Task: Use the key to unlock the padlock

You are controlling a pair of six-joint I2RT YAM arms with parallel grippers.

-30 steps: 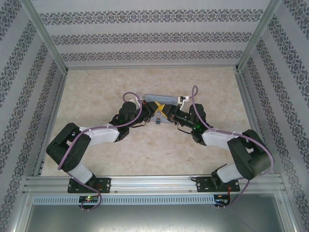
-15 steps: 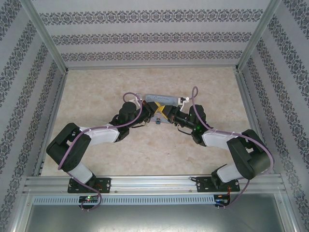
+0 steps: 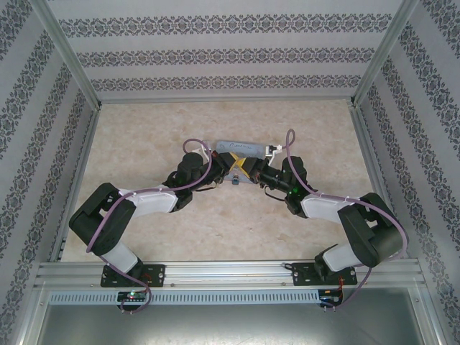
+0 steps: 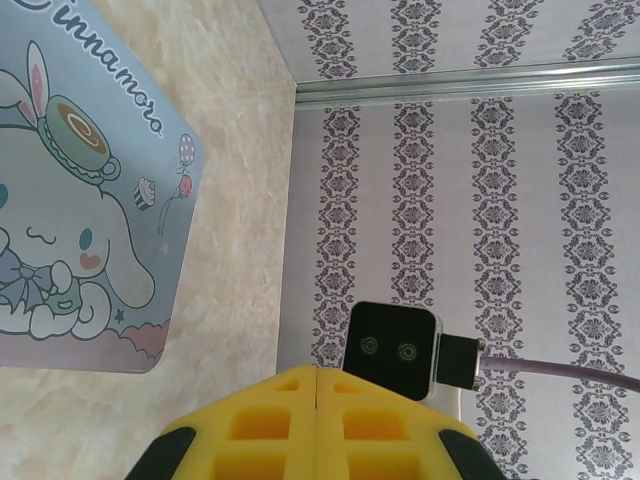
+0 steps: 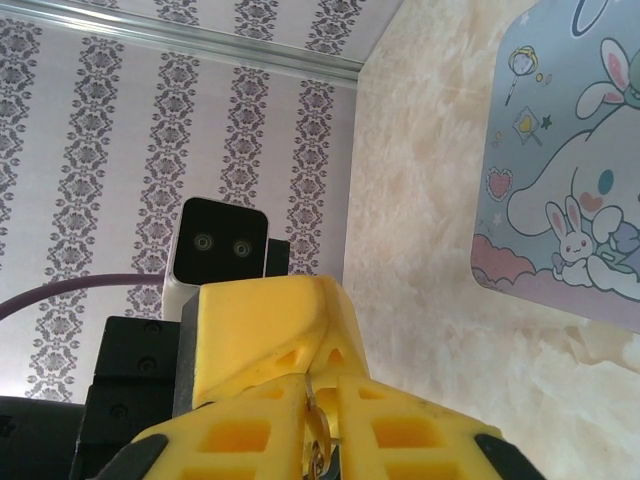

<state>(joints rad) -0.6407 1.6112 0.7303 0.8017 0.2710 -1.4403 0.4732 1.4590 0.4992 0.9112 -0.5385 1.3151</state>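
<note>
**Desk** [image 3: 144, 136]: pale marbled surface, walled on three sides by panels of striped damask wallpaper [image 3: 215, 54].

**Tin box** [image 3: 243, 147]: light blue, with a cartoon long-eared character and the lettering "Cinnamoro…" on its lid. It lies flat near mid-desk, just beyond the two hands.

**Left hand** [image 4: 317, 378]: yellow padded fingers pressed flush together, with only a thin seam between them. Its own view does not show whether anything is pinched there. From above it reaches in from the left and meets the other hand in front of the tin box.

**Right hand** [image 5: 320, 392]: yellow fingers drawn narrow on a thin, brassy sliver of metal standing in the gap. This is probably the key [image 5: 318, 438], though too little shows to be sure. Its fingertips sit right under the left hand's yellow fingers, touching or nearly so.

**Padlock** [image 3: 236, 180]: a tiny dark teal speck seen from above, directly below the point where the two hands meet, on the near side of the tin box. The shackle is too small to make out, as is whether the padlock hangs or rests on the desk.

**Wrist camera** [image 4: 393, 350]: a black-faced, white-framed unit on the right arm, facing the left hand across the meeting point.
</note>
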